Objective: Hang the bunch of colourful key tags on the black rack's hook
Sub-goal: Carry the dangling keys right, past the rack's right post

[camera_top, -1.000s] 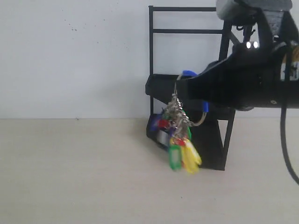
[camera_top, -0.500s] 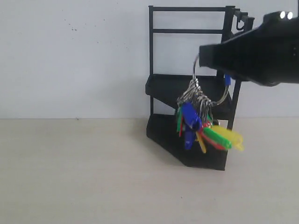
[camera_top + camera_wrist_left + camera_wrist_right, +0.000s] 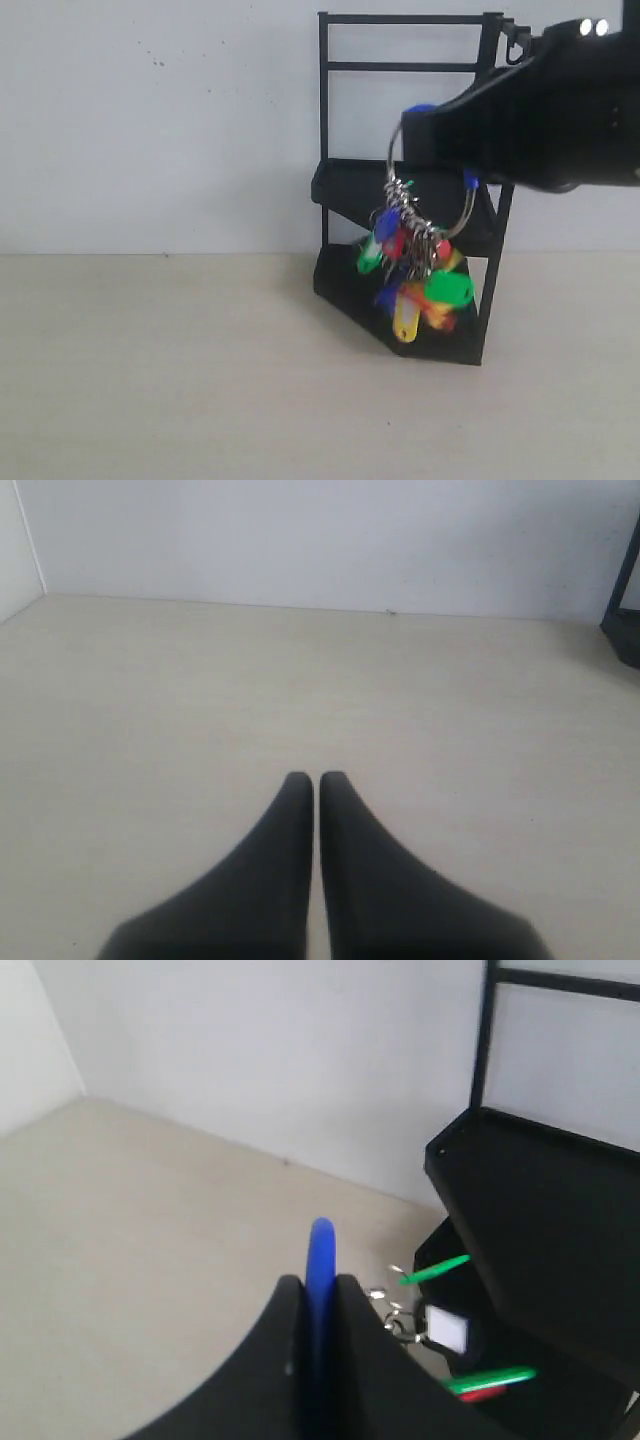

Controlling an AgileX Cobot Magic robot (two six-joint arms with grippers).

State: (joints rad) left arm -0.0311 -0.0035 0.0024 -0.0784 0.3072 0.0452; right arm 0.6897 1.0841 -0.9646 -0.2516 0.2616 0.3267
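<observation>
In the left wrist view, the left gripper (image 3: 316, 778) is hovering over the bare table (image 3: 200, 700) with its two fingers pressed together on nothing; only a sliver of the black rack (image 3: 625, 630) is showing there. In the exterior view, the one black rack (image 3: 400, 190) is standing against the wall (image 3: 150, 120) with its two shelves. The one colourful key tag bunch (image 3: 412, 270) is dangling in front of it, clear of the table. The right gripper (image 3: 408, 135) is covering the rack's upper right, just below the small hooks (image 3: 513, 38). The right wrist view is showing its fingers clamped on the blue loop (image 3: 321, 1240).
</observation>
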